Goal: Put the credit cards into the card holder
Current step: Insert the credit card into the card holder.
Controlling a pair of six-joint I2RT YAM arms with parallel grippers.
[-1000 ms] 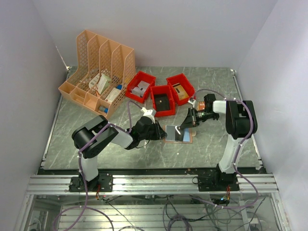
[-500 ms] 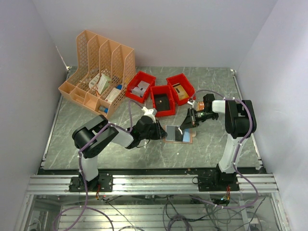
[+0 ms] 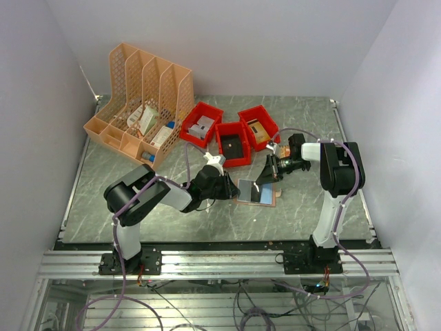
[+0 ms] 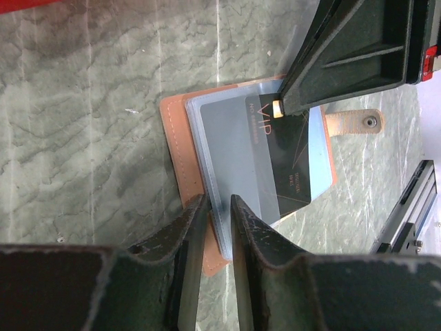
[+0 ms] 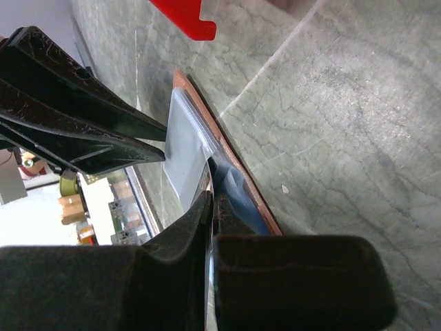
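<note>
Your card holder point(image 4: 176, 145) lies open, flat on worktop point(image 4: 83, 138), in front of red bins point(image 3: 232, 143), between both arms. Your right end effector point(image 5: 210, 203) is clamped on corner of dark card point(image 4: 286, 165); card slants over holder's clear sleeve point(image 4: 220, 145). Your left end effector point(image 4: 215, 207): fingers slightly apart, tips at holder's near edge, sleeve showing in gap; you can't tell whether anything is pinched. Snap strap point(image 4: 351, 123) sticks out on side toward right arm, flat on worktop.
</note>
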